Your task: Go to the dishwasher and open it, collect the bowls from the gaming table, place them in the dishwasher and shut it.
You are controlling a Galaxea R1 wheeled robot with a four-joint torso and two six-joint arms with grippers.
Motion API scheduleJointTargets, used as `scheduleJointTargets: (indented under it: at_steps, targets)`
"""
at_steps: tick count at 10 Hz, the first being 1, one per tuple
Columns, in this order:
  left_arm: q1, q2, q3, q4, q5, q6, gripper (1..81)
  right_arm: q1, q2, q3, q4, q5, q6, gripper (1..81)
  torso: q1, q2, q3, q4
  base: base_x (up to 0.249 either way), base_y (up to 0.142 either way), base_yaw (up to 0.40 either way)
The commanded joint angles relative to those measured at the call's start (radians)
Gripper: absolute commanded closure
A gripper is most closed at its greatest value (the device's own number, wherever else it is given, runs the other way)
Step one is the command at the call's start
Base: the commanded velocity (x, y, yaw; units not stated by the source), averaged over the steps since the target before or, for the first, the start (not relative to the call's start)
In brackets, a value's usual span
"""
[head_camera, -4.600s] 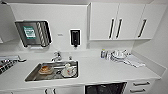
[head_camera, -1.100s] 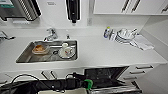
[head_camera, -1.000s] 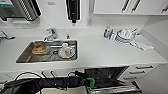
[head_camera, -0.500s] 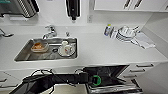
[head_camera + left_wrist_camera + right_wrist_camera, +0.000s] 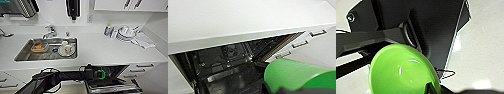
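The dishwasher (image 5: 112, 80) is seen standing open beneath the white counter (image 5: 105, 50), its dark interior exposed and its door lowered. The left arm (image 5: 50, 78) is extended from the left toward the opening, with something green seen at its end. A bright green bowl (image 5: 402, 72) is seen large in the right wrist view, its rim clasped by the left gripper.

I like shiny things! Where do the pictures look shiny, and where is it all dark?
In the right wrist view, light glints inside the green bowl and off the pale floor. In the left wrist view, the open dishwasher is dark inside. In the head view, the steel sink gleams softly, and edges look blurry.
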Motion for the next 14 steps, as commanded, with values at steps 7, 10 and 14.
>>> scheduleJointTargets:
  at_steps: [7,10,14]
  targets:
    - [-0.186,0.16,-0.125,0.032,-0.117,-0.032,1.0,0.008,-0.002,0.011,-0.001,-0.064,-0.001,81.1,0.0,0.0,0.0,0.0,0.0,0.0,0.0]
    - [-0.121,0.071,-0.041,0.032,-0.109,-0.018,1.0,0.005,-0.007,0.008,0.001,-0.064,0.002,81.1,0.0,0.0,0.0,0.0,0.0,0.0,0.0]
    - [0.093,-0.3,0.25,0.05,-0.114,0.075,1.0,0.011,-0.091,0.065,0.001,-0.05,0.011,81.1,0.0,0.0,0.0,0.0,0.0,0.0,0.0]
